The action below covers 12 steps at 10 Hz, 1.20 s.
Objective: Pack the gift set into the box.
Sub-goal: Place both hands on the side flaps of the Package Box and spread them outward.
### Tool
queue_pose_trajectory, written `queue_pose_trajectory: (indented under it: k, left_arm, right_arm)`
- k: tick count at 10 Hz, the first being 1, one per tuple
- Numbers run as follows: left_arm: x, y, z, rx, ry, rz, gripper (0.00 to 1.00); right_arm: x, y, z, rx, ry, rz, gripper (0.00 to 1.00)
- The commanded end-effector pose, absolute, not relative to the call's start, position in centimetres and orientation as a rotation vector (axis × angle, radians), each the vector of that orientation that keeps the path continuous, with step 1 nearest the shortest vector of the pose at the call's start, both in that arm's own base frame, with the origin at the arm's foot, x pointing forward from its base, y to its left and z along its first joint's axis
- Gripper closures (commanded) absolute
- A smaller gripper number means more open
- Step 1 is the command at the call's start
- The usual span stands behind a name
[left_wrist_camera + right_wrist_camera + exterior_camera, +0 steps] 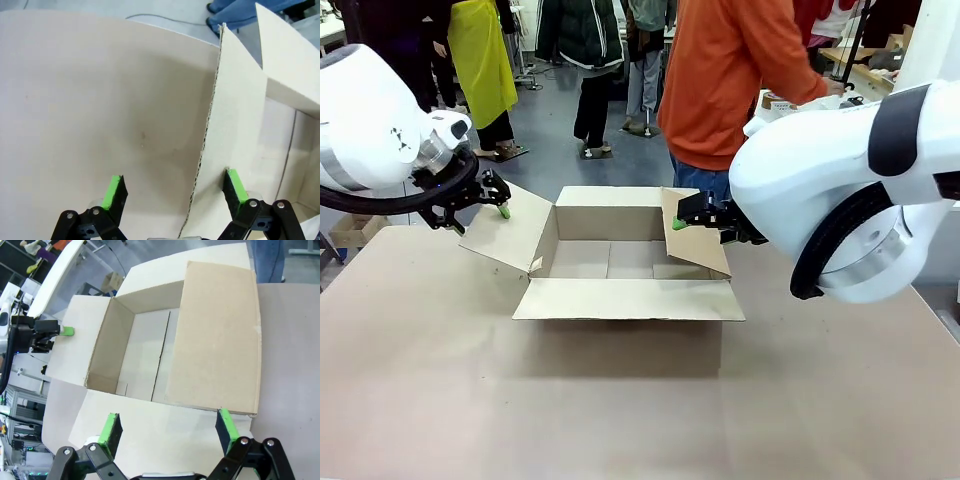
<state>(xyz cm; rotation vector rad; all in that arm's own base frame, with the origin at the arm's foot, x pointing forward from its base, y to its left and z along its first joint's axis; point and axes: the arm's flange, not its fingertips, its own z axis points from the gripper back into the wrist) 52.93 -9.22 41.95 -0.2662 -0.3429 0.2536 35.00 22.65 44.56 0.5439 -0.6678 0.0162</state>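
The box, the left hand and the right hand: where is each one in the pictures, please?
box (630, 298), front view, on its near flap.
left hand (174, 189), left wrist view, midway between its green fingertips.
right hand (168, 426), right wrist view, midway between its green fingertips.

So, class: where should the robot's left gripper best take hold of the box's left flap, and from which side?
Judging by its pose, the free outer edge of the left flap, approached from outside the box. The flap is a thin sheet splayed outward with that edge exposed, and the open left gripper straddles it.
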Motion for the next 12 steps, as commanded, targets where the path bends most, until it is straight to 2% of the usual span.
queue_pose_trajectory:
  k: [1,2,5,7,9,12]
  left_arm:
    - [52.7,-9.9,42.5,-0.195,-0.359,0.254,0.0]
    - [52.7,-9.9,42.5,-0.195,-0.359,0.254,0.0]
    - [52.7,-9.9,42.5,-0.195,-0.359,0.254,0.0]
    - [52.7,-9.9,42.5,-0.195,-0.359,0.254,0.0]
    - [52.7,-9.9,42.5,-0.195,-0.359,0.254,0.0]
    - [52.7,-9.9,42.5,-0.195,-0.359,0.254,0.0]
  right_arm:
    - [35.0,22.6,45.0,0.551,-0.661,0.003,0.0]
    - [35.0,22.7,44.6,0.544,-0.668,0.016,0.0]
    - [42.1,29.5,52.9,0.149,-0.477,0.167,0.0]
    - [45.5,32.1,55.6,0.052,-0.322,0.192,0.0]
    - [48.1,34.6,56.3,0.034,-0.328,0.214,0.0]
    - [50.8,36.6,53.0,-0.015,-0.311,0.153,0.0]
